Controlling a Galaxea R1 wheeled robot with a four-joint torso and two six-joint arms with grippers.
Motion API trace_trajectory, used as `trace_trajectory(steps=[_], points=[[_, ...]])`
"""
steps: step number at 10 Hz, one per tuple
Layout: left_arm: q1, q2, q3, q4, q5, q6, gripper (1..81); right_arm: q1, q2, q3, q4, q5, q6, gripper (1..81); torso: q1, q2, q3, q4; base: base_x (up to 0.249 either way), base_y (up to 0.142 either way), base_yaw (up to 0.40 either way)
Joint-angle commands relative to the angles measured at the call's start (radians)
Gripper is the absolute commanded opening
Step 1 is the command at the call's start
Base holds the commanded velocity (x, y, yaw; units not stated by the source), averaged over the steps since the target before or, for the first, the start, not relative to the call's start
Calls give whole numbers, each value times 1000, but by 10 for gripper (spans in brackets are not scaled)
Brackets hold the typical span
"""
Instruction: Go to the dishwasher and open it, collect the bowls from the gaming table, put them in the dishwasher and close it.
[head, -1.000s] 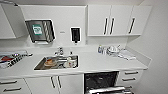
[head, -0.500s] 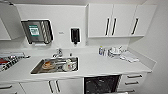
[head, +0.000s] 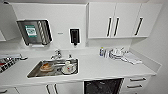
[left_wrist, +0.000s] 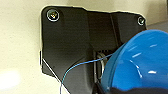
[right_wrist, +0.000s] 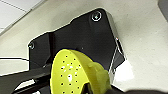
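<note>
My left claw holds the blue bowl (left_wrist: 140, 62); my right claw holds the yellow-green bowl (right_wrist: 71, 75). My fingers are hard to see. The dishwasher (head: 103, 86) is open at 6 o'clock, cut off. Farther, the sink (head: 35, 72) holds dishes.

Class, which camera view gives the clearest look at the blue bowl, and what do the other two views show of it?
The left wrist view: the blue bowl looms large, its glossy inside facing the camera. The head view looks at a kitchen counter and sink, the right wrist view at a yellow-green bowl instead.
</note>
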Motion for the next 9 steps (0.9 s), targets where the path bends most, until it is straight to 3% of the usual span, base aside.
trace_trajectory(steps=[1, 5, 6, 9], points=[[-33, -13, 8, -2, 64, 3, 10, 15, -31, 14, -8, -57, -2, 10, 0, 0, 0, 0, 0, 0, 0], [-10, -48, 38, 10, 59, 6, 10, 2, -88, 71, -8, -57, 9, 10, -1, 0, 0, 0, 0, 0, 0], [6, -83, 79, 12, 53, 6, 10, -2, -117, 96, -6, -57, 12, 10, -1, 0, 0, 0, 0, 0, 0], [30, -283, 340, 13, 20, 6, 10, -16, -192, 156, -5, -59, 14, 10, -1, 0, 0, 0, 0, 0, 0]])
